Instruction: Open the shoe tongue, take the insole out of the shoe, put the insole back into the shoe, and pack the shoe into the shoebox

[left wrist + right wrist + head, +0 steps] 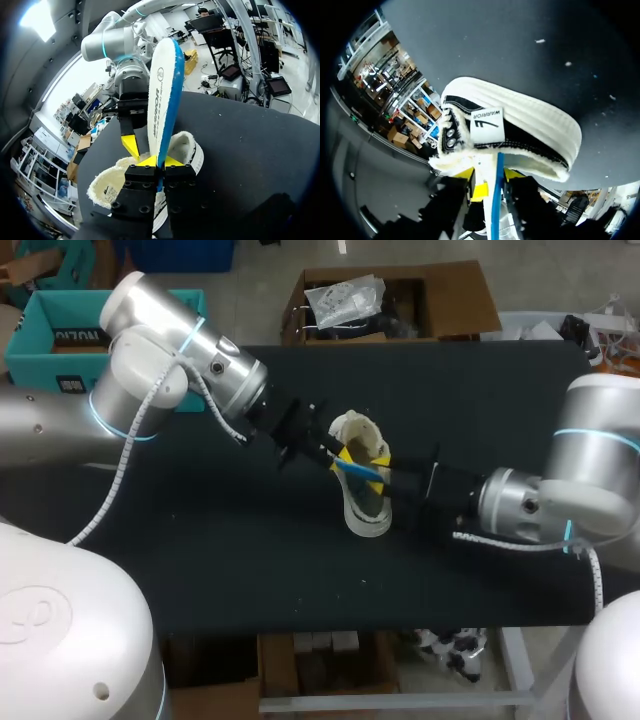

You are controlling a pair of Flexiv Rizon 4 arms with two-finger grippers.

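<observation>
Head view, shoe (366,512): it stands at the middle of the tabletop (200,540), and both arms meet over it.
Head view, left gripper (338,453): it comes in from the left edge, with its tips at the shoe's opening.
Head view, right gripper (388,478): it comes in from the right edge and has its open fingers on either side of the insole. It does not grip yet.
Left wrist view, jaws: they are pressed onto the insole (162,95), one yellow tip on each face, near its lower end.
Left wrist view, insole: it is upright, with its lower end inside the fleece-lined shoe (112,182).
Right wrist view, shoe: it is just ahead of the gripper, and the insole's blue edge (495,210) runs down past its collar.
Step in hand, as a judgement: the insole is passing through the opening.
Doing it well: move the insole along its own length and in line with the opening. Keep the pinch firm as the right gripper closes on the insole, so the fleece does not snag or fold it.
</observation>
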